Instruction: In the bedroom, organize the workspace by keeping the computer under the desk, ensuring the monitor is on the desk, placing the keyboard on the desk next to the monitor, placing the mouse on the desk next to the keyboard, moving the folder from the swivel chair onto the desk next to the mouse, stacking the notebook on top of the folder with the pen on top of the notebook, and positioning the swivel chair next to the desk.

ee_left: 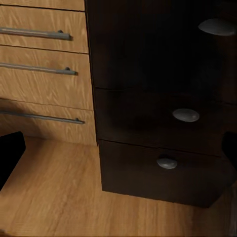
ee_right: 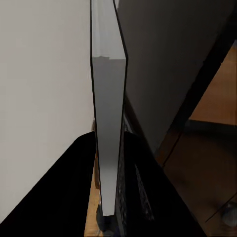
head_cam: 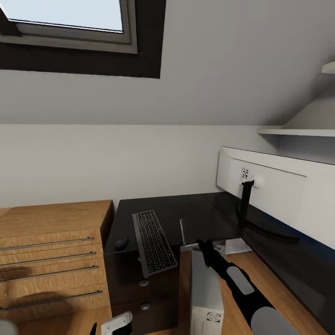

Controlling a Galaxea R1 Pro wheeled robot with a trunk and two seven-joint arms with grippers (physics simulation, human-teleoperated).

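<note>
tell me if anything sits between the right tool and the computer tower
A thin, dark-covered notebook or folder does. In the head view the right arm holds it above the computer standing on the floor beside the desk drawers, and the right wrist view shows the held item's thin edge running between the fingers.

the glossy black surface [head_cam: 186,211] runs in an l along the wall, with dark drawers [ee_left: 163,123] and round silver knobs below its left end. the slim black keyboard [head_cam: 153,243] lies lengthwise at the front left, its near end jutting past the edge. the small black mouse [head_cam: 122,243] sits just left of it, apart. the monitor [head_cam: 279,186] stands on the right wing, white back showing, on a black stand. the pale grey computer [head_cam: 206,298] stands upright on the floor under the surface.
</note>
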